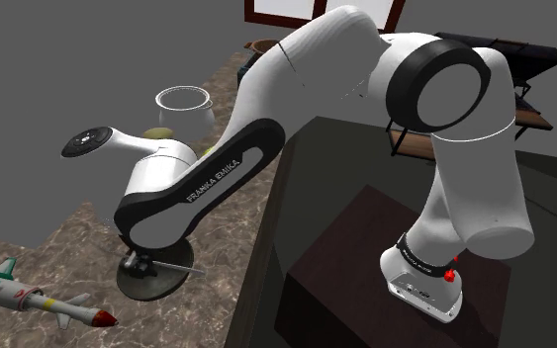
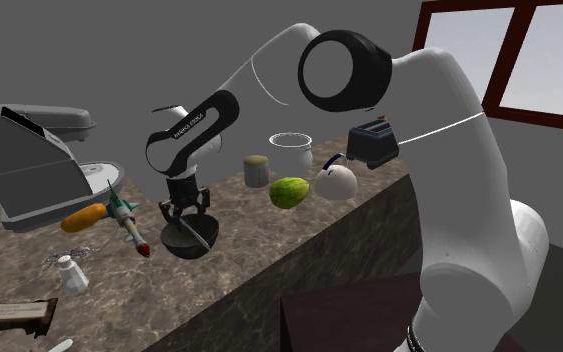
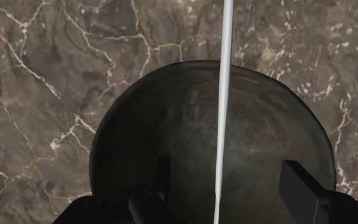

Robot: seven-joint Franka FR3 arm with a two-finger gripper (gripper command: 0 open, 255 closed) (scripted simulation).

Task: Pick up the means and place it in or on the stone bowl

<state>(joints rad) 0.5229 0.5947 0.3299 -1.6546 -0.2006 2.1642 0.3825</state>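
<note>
Hovering directly above the dark bowl [image 3: 171, 127], the gripper [image 3: 225, 188] is released. You see both fingers spread wide, neither touching the thin white rod [image 3: 222, 95] between them. That rod spans the bowl, one end passing beyond its rim, over the marbled counter [image 3: 44, 76].

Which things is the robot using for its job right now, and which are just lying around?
For the job:
hand, open
thin white stick
dark bowl

Just lying about:
toy rocket
green fruit
toaster
white pot
</note>
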